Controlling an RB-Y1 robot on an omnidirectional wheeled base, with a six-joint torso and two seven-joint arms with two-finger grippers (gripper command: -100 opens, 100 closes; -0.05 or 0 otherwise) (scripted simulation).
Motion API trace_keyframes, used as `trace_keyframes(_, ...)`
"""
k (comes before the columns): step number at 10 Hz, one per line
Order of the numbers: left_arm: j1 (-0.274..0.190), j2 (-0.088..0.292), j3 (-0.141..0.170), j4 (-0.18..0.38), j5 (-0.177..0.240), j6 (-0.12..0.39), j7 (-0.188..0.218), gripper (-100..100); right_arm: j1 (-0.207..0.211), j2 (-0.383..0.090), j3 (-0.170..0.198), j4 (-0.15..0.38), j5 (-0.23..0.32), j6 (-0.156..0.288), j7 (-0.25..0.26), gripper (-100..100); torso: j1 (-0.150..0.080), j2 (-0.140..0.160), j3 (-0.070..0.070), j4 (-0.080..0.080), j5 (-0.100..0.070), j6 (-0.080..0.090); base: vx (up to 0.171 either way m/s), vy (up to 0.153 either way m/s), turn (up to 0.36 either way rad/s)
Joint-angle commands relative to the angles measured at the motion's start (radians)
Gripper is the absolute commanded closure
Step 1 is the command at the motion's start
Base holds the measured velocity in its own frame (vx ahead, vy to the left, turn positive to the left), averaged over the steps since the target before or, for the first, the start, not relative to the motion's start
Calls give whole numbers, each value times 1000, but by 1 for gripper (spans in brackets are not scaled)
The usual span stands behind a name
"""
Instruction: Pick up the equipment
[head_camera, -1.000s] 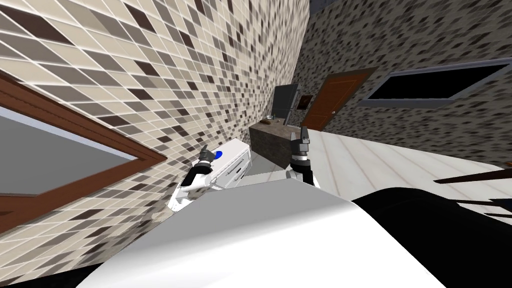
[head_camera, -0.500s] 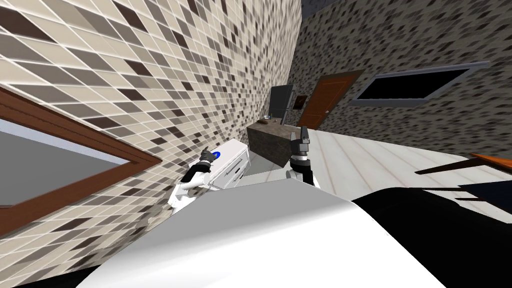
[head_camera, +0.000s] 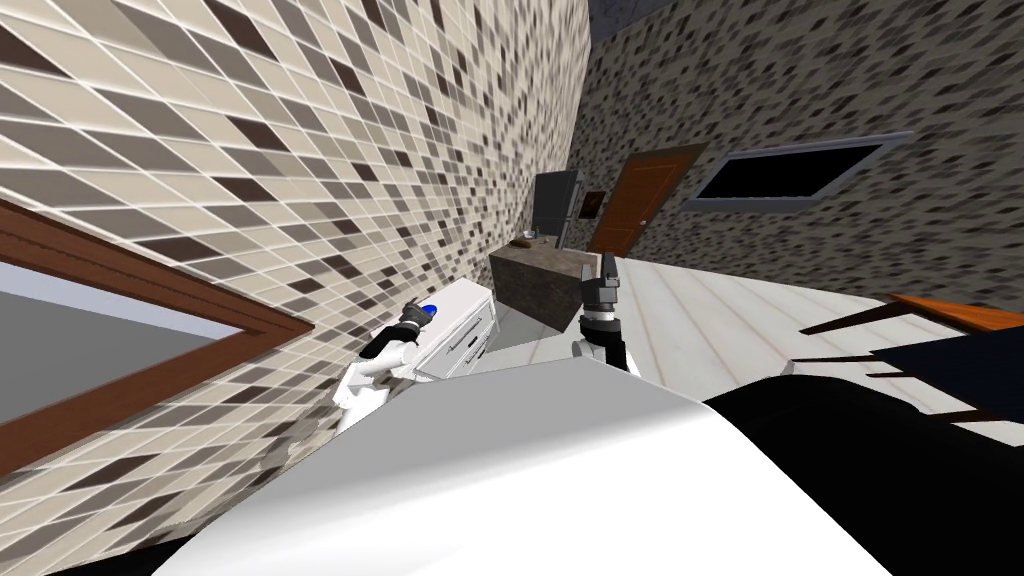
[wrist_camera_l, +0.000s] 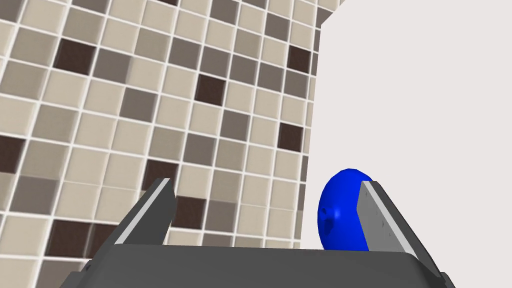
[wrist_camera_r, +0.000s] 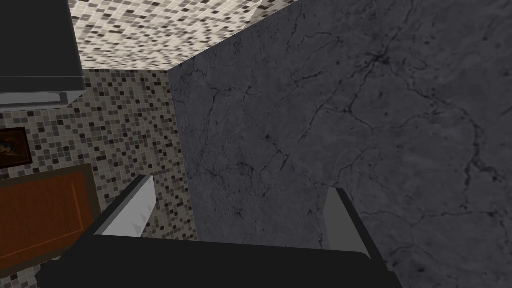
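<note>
Close against the tiled wall stands a white drawer cabinet. Past it are a dark stone bench with small items on top that I cannot make out, a tall dark appliance and a brown door. A blue rounded object lies between the left pincer and the cabinet top. That pincer is released, its blades standing wide apart and gripping nothing. The right pincer, also released and empty, is raised in front of the dark bench. The blue rounded object sits on the cabinet's white top near the wall, inside the left pincer's span. It is hard up against one blade, which hides part of it; whether they touch I cannot tell.
</note>
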Motion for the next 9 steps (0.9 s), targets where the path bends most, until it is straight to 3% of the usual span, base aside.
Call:
trace_keyframes(1, -8, -3, 2, 9, 6, 50, 15, -100, 0, 0, 0, 0, 0, 0, 0, 0, 0, 0, 0, 0, 0, 0, -18, 10, -90)
trace_keyframes(2, -25, 13, 9, 38, 36, 79, 45, -100, 0, 0, 0, 0, 0, 0, 0, 0, 0, 0, 0, 0, 0, 0, -19, 17, -140)
trace_keyframes(4, -25, 13, 9, 38, 36, 114, 45, -100, 0, 0, 0, 0, 0, 0, 0, 0, 1, 0, 0, 0, 0, -1, -12, 13, -17)
trace_keyframes(5, -41, 31, 15, 68, 67, 152, 74, -100, 0, 0, 0, 0, 0, 0, 0, 0, 0, 0, 0, 0, 0, -1, -14, 12, -111)
trace_keyframes(6, -41, 31, 15, 68, 67, 173, 74, -100, 0, 0, 0, 0, 0, 0, 0, 0, 0, 0, 0, 0, 0, 0, -16, 19, -73)
trace_keyframes(9, -68, 68, 25, 128, 128, 258, 129, -100, 0, 0, 0, 0, 0, 0, 0, 0, 2, 0, 0, 0, 0, -1, -15, 33, -85)
